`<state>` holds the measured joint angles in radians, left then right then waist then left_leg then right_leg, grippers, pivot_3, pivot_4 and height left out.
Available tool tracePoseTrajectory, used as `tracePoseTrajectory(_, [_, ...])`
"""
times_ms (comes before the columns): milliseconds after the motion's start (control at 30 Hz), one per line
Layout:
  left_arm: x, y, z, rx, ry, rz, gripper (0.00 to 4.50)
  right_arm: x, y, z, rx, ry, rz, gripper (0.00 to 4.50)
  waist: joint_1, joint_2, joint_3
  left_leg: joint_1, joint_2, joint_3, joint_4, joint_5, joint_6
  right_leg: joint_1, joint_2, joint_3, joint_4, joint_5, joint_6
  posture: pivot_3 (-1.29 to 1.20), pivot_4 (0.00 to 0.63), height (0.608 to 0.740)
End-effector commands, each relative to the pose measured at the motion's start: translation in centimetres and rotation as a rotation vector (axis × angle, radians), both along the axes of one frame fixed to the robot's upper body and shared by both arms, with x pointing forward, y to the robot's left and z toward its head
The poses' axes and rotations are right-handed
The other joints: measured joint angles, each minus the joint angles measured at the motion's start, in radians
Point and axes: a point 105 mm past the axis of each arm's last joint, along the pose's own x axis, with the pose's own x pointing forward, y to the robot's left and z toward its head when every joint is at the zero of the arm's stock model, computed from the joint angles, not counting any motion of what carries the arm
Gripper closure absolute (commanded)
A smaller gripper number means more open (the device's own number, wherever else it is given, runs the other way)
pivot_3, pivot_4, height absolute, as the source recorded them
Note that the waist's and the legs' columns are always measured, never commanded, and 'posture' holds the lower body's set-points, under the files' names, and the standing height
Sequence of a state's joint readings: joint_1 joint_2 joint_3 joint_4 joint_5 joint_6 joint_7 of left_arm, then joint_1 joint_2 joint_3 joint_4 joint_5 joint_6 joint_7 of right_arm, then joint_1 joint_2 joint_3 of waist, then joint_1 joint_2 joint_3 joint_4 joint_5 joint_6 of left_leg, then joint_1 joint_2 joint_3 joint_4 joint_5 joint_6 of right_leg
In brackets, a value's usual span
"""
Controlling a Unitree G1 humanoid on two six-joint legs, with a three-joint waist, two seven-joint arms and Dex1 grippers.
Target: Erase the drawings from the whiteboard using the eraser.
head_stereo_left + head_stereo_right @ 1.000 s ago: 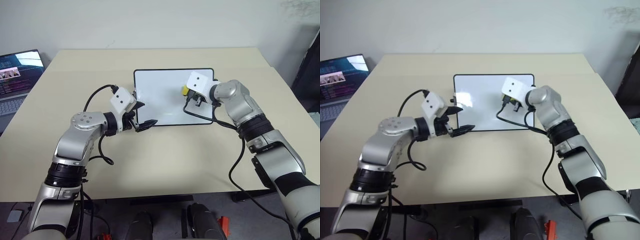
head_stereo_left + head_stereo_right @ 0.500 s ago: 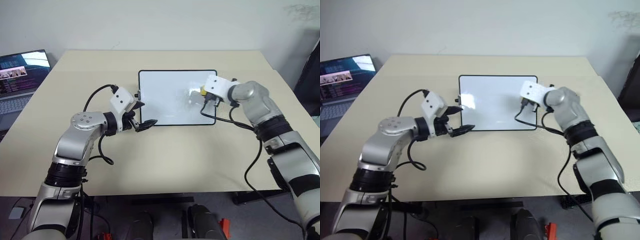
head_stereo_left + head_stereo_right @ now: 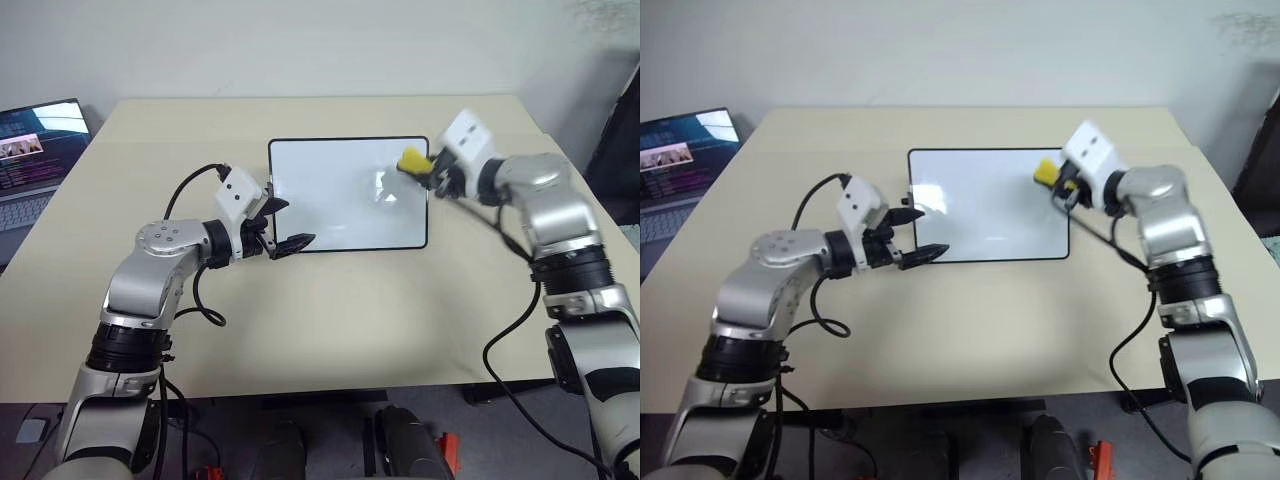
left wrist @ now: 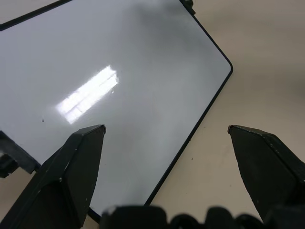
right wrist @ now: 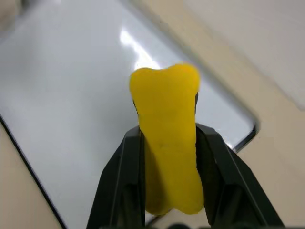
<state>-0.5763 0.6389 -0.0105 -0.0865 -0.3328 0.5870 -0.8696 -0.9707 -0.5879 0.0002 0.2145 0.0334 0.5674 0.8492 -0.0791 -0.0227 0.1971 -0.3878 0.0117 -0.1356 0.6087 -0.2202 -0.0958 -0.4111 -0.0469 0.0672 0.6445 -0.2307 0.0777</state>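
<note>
The whiteboard (image 3: pixel 330 200) lies flat at the middle of the beige table (image 3: pixel 330 320), black-framed. The drawings are out of view: its face looks plain white with patches of glare. My right gripper (image 3: pixel 422 172) hovers above the board's far right corner, shut on the yellow eraser (image 3: pixel 412 160), which sticks out past the fingers (image 5: pixel 128 157) toward the board. In the right wrist view the eraser (image 5: pixel 167 138) is pinched at its middle. My left gripper (image 3: pixel 296 224) stands open at the board's near left corner, one finger (image 4: pixel 78 157) over the board, the other (image 4: pixel 259 157) over the table.
A laptop (image 3: pixel 35 140) with a lit screen sits off the table's far left. Black cables loop from both wrists. The table's front edge (image 3: pixel 300 385) runs close below the arms, with bare tabletop between it and the board.
My right gripper has lifted the eraser off the board's right side and carried it up and right, rolling the wrist. The left gripper has stayed in place.
</note>
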Motion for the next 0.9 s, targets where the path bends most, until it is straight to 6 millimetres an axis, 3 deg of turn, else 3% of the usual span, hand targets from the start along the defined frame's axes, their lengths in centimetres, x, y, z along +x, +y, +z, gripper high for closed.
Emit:
tracePoseTrajectory(33, [-1.7, -1.6, 1.9, -0.038, -0.026, -0.106, 0.0, -0.4, -6.1, 0.4, 0.099, 0.01, -0.227, 3.41, 0.015, 0.0, 0.0, -0.001, 0.0, 0.0, 0.0, -0.001, 0.0, 0.0, 0.0, -0.001, -0.001, 0.0, 0.0, 0.0, 0.15, 0.74])
tracePoseTrajectory(133, [-2.9, -3.6, 2.0, -0.063, 0.012, -0.212, 0.0, -0.7, -10.2, -1.8, 0.125, 0.07, -0.407, 3.41, 0.03, -0.001, 0.0, -0.003, -0.001, 0.0, 0.001, -0.002, 0.0, 0.0, -0.002, -0.002, -0.002, -0.001, 0.0, 0.0, 0.15, 0.74])
tracePoseTrajectory(200, [-2.8, -5.5, 2.0, -0.065, 0.02, -0.26, 0.0, -1.5, -13.8, -4.9, 0.122, 0.156, -0.549, 3.41, 0.037, -0.001, 0.0, -0.003, -0.001, 0.001, 0.001, -0.002, 0.0, 0.0, -0.002, -0.001, -0.002, -0.001, 0.0, 0.0, 0.15, 0.74])
tracePoseTrajectory(233, [-2.7, -6.2, 1.8, -0.056, 0.021, -0.277, 0.0, -1.9, -14.6, -6.1, 0.127, 0.195, -0.582, 3.41, 0.038, -0.001, 0.0, -0.003, -0.002, 0.001, 0.001, -0.002, 0.0, 0.0, -0.002, -0.001, -0.001, -0.001, 0.0, 0.0, 0.15, 0.74])
tracePoseTrajectory(400, [-2.1, -8.0, 0.2, 0.021, 0.019, -0.301, 0.0, -2.6, -15.6, -9.8, 0.145, 0.309, -0.624, 3.41, 0.012, 0.001, 0.001, 0.0, -0.002, 0.004, 0.001, -0.002, 0.0, 0.0, -0.002, 0.002, -0.001, -0.002, 0.001, 0.0, 0.15, 0.74])
tracePoseTrajectory(567, [-2.4, -8.6, -0.5, 0.02, 0.023, -0.318, 0.0, -3.1, -16.5, -12.6, 0.145, 0.387, -0.668, 3.41, -0.003, 0.001, 0.001, 0.002, -0.002, 0.005, 0.001, -0.002, 0.001, 0.001, -0.002, 0.004, 0.0, -0.004, 0.005, 0.0, 0.15, 0.74])
tracePoseTrajectory(900, [-2.7, -9.3, -0.4, 0.01, 0.019, -0.345, 0.0, -3.2, -16.8, -13.6, 0.14, 0.425, -0.668, 3.41, -0.003, 0.001, 0.001, 0.002, -0.002, 0.005, 0.002, -0.002, 0.001, 0.001, -0.002, 0.004, 0.0, -0.004, 0.005, 0.0, 0.15, 0.74])
